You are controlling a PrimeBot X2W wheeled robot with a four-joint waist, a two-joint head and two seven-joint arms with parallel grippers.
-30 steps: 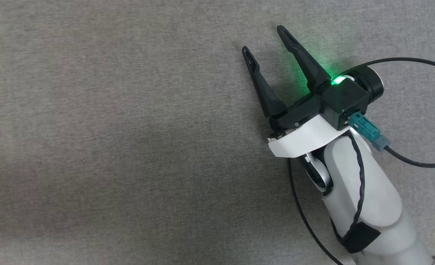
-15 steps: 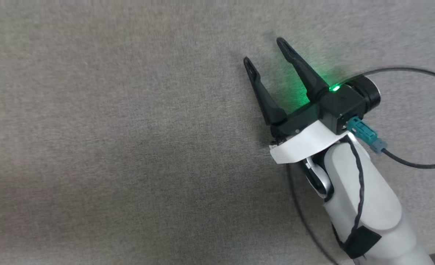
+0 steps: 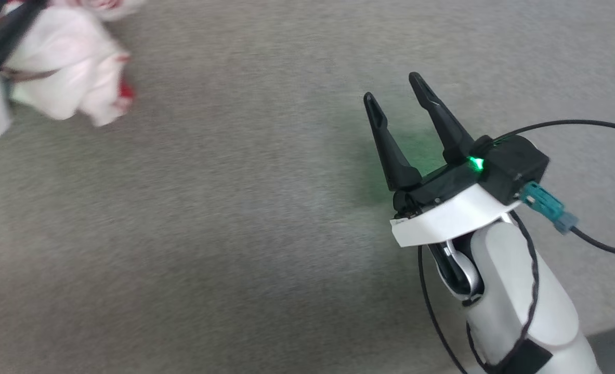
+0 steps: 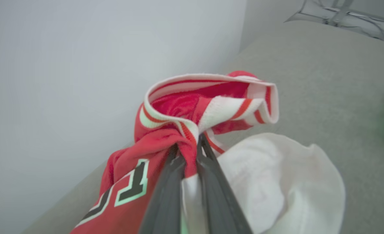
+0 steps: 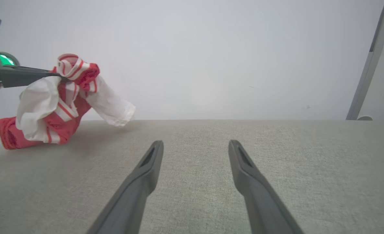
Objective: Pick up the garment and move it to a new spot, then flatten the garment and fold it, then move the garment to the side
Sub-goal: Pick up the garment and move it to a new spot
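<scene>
Head view: the shirt (image 3: 68, 88), a blurred white-and-red bunch, shows at the upper left of the grey surface (image 3: 234, 234), well apart from the right gripper (image 3: 390, 87), whose fingers are spread and empty. Left wrist view: the left gripper (image 4: 188, 146) is clamped on red fabric under the striped collar. Right wrist view: the bunch's long axis slopes from that pinch down-left to the surface, a white sleeve pointing right.
</scene>
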